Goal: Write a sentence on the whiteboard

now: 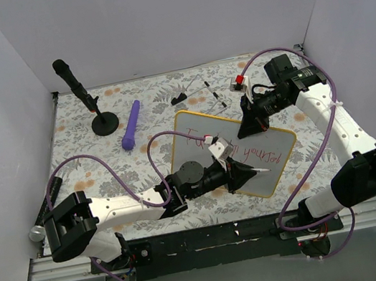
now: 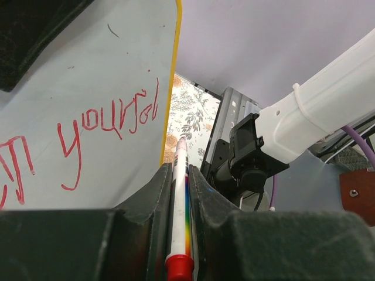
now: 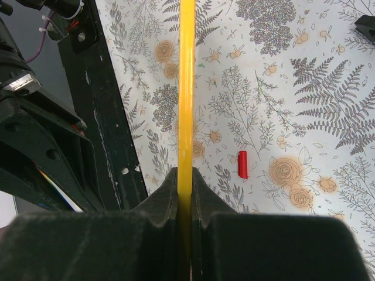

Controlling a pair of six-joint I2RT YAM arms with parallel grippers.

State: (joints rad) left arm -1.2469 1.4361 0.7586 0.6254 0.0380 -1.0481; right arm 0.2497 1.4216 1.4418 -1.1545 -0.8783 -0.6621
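Note:
The whiteboard (image 1: 197,130), white with a yellow rim, lies tilted in the middle of the floral table. The sentence (image 1: 262,154) runs across it in red; in the left wrist view the lettering (image 2: 111,122) ends near the yellow rim (image 2: 171,88). My left gripper (image 1: 242,173) reaches over the board's near right part, shut on a white marker (image 2: 179,193) with a rainbow stripe and a red end. Its tip points past the rim; I cannot tell whether it touches. My right gripper (image 1: 251,126) is shut on the board's far edge, with the yellow rim (image 3: 187,88) pinched between its jaws.
A red marker cap (image 3: 242,164) lies on the cloth beside the board. At the back stand a black stand (image 1: 85,93), a purple object (image 1: 131,125), small black pieces (image 1: 179,99) and a red-and-white item (image 1: 240,82). White walls close in three sides.

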